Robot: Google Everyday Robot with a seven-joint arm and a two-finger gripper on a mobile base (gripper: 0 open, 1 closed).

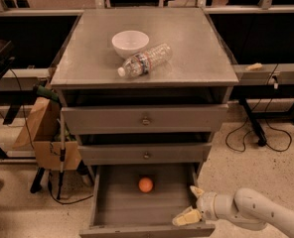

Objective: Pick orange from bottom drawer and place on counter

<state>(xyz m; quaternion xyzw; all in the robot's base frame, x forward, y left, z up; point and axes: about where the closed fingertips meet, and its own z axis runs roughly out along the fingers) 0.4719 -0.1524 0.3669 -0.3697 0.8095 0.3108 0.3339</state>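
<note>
Gripper: the two-finger gripper [189, 204] hung at the right front corner of the open bottom drawer [118, 209]. Its pale fingers were spread wide, one by the right wall and one low near the front edge, and they held nothing.
Arm: a white arm [258, 211] reached in from the lower right, behind the gripper.
Orange: the orange [146, 184] sat on the drawer floor, to the left of the gripper and a little farther back, near it but apart from it.
Path: bare drawer floor lay between the fingers and the orange. The middle drawer [146, 154], shut, overhung the back of the open one, just above and behind the fruit.
Counter: the counter [196, 48] was well above the gripper, over the top drawer [145, 119].
On the counter: a white bowl [130, 42] stood upright, up and to the left of the gripper. A clear plastic bottle [146, 60] lay on its side just beside the bowl, cap toward the front left.
Floor: a cardboard box [43, 130] leaned by the cabinet, far to the gripper's left. Black cables [258, 135] looped above and to its right.
Writing: the bottle's label showed a red and blue band, but its words could not be read.
</note>
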